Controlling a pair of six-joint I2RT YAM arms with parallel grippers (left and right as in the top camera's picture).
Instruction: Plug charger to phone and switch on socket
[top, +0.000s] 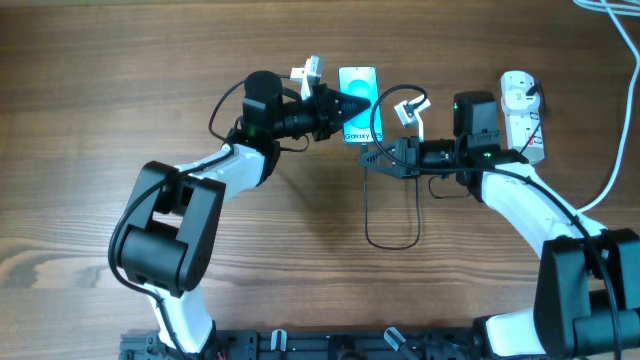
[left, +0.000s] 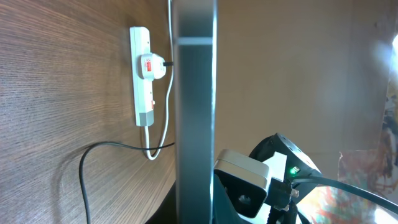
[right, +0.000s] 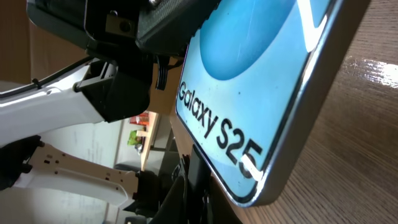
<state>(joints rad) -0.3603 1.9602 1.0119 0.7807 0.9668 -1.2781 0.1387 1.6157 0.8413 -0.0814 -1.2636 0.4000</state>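
The phone (top: 364, 84) with a teal screen and "Galaxy" text lies at the table's centre back. My left gripper (top: 351, 103) is shut on its left side. In the left wrist view the phone's grey edge (left: 195, 112) runs upright through the frame. My right gripper (top: 374, 156) sits at the phone's bottom end, shut on the connector end of the charger, whose thin black cable (top: 367, 212) loops toward me. The right wrist view shows the phone (right: 249, 93) close up with the dark fingers (right: 208, 186) just below its bottom edge. The white socket (top: 521, 112) lies at the right, also in the left wrist view (left: 142, 81), with a plug in it.
A thick white cord (top: 623, 100) runs along the table's right edge from the back corner. The black cable (left: 81, 180) trails over the wood between phone and socket. Both arms meet over the centre back of the table.
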